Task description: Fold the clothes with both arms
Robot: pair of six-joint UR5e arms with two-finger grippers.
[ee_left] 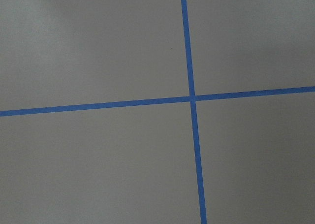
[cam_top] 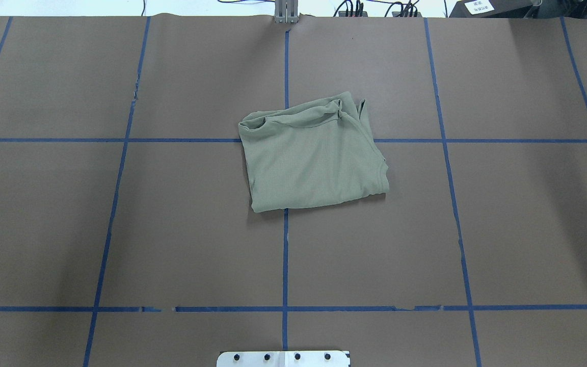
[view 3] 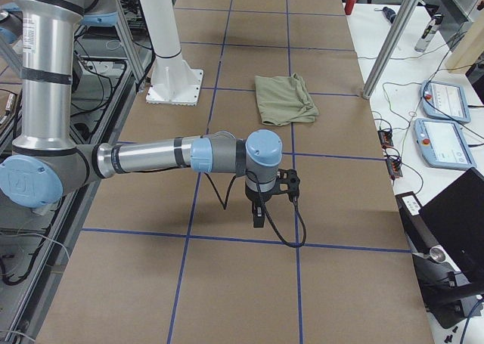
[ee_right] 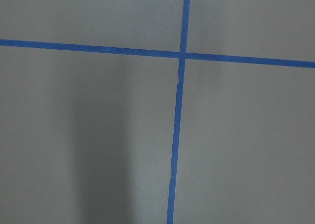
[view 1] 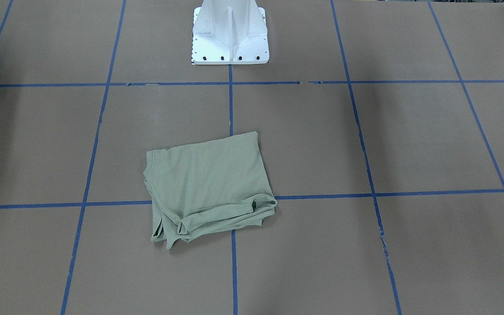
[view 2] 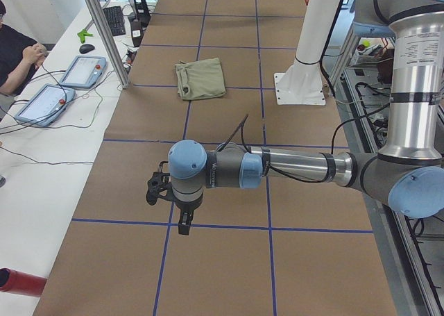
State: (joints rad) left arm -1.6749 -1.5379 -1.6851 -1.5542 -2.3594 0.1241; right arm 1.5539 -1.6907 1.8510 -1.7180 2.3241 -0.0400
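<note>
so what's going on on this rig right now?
Nothing is holding the shirt. It lies as a compact folded bundle near the middle of the table, over a crossing of the blue tape lines. The left gripper and the right gripper hang over bare table toward its ends, well apart from the shirt. Both are open.

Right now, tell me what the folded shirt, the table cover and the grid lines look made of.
Shirt: soft matte knit fabric; fine ribbed texture, limp folds. Table cover: probably matte brown paper; a ragged seam shows. Grid lines: likely blue tape, chipped in places.
</note>
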